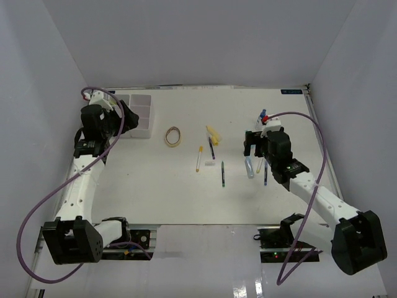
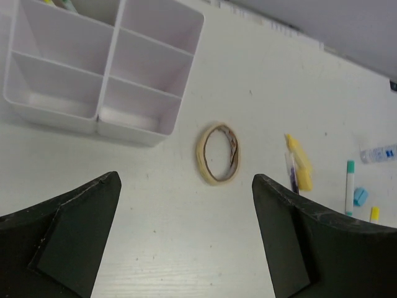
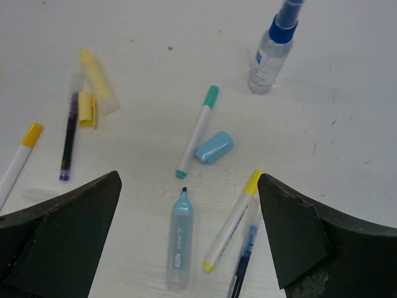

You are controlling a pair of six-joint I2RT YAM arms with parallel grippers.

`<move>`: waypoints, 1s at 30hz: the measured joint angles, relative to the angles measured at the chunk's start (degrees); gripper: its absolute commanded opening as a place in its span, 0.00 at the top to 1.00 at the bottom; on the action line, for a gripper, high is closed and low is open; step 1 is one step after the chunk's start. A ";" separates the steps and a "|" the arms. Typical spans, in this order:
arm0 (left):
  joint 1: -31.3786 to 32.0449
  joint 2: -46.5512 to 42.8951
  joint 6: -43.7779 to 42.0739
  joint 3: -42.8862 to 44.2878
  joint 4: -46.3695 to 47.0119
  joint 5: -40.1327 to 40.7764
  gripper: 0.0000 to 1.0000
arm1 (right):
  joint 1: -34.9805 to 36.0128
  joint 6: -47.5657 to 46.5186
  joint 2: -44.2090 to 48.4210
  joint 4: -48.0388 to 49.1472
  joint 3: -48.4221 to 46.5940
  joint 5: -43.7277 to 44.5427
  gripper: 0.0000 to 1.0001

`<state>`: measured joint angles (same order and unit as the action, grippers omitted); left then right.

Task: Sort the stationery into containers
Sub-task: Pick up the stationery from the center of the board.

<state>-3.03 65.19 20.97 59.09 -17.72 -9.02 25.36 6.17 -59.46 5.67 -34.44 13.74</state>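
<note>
The white six-compartment tray [image 1: 138, 115] stands at the far left; it also shows in the left wrist view [image 2: 99, 116]. My left gripper [image 1: 127, 119] is open and empty, over the tray [image 2: 186, 180]. A tan ring [image 2: 218, 154] lies flat beyond it. My right gripper [image 3: 189, 180] is open and empty above a light blue marker [image 3: 180, 245], a green-capped pen [image 3: 197, 131], the marker's small blue cap [image 3: 214, 147], a yellow-capped pen [image 3: 231, 228] and a blue pen [image 3: 245, 257]. A blue-capped bottle [image 3: 270, 53] lies farther off.
A yellow highlighter [image 3: 99, 90] and a dark purple pen [image 3: 68, 136] lie mid-table, with another yellow-capped pen [image 1: 199, 158] and a dark green pen [image 1: 223, 173] nearer. White walls enclose the table on three sides. An item end peeks from a far tray compartment [image 2: 65, 5].
</note>
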 measured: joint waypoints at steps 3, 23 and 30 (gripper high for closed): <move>2.62 0.02 -0.66 -4.50 2.12 -0.13 0.02 | -3.89 -1.25 -4.46 4.46 -0.83 -0.52 0.02; 4.44 -0.11 -0.74 -8.50 3.50 -0.90 0.02 | -16.22 -5.01 -34.97 29.46 -12.26 -12.00 0.13; 4.42 -0.04 -0.57 -8.50 3.37 -0.87 0.02 | -17.94 -5.20 -41.88 31.82 -17.55 -14.91 0.18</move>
<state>1.39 65.14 20.40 50.59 -14.35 -9.89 7.42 0.97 -101.34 37.50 -51.99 -1.17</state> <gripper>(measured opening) 0.979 0.837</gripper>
